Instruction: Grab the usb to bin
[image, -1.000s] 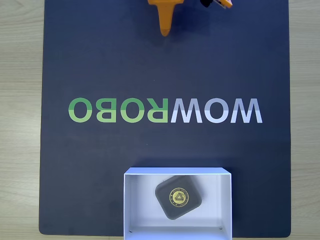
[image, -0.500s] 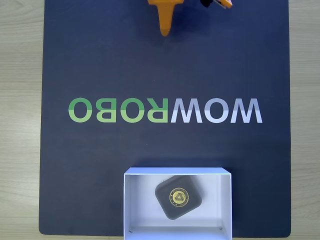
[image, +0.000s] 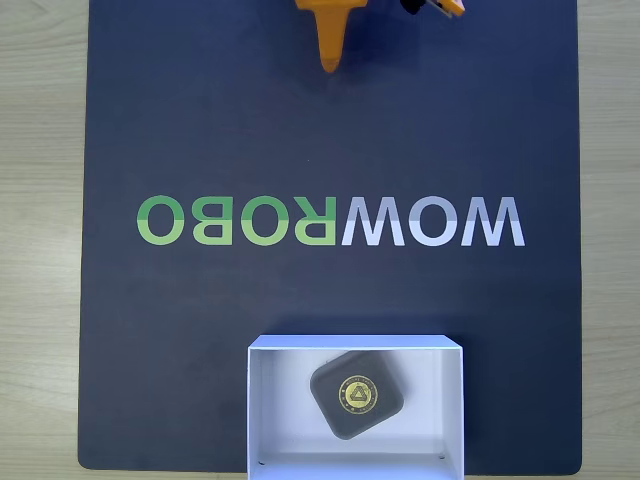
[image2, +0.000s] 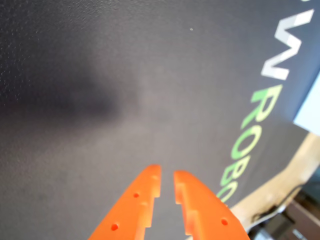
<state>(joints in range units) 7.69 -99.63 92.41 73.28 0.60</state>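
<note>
The usb (image: 357, 394), a dark grey rounded-square case with a round yellow emblem, lies flat inside the bin (image: 266, 400), a shallow white open box at the mat's near edge in the fixed view. It rests a little right of the bin's centre, turned at an angle. My orange gripper (image: 330, 62) hangs at the far top edge of that view, well away from the bin. In the wrist view the gripper (image2: 166, 171) has its two orange fingers (image2: 137, 200) drawn almost together, a thin slit between them and nothing held, above bare mat.
A dark mat (image: 200, 120) with the upside-down lettering WOWROBO (image: 330, 221) covers most of the wooden table (image: 40, 240). Another orange and black part of the arm (image: 435, 7) pokes in at the top edge.
</note>
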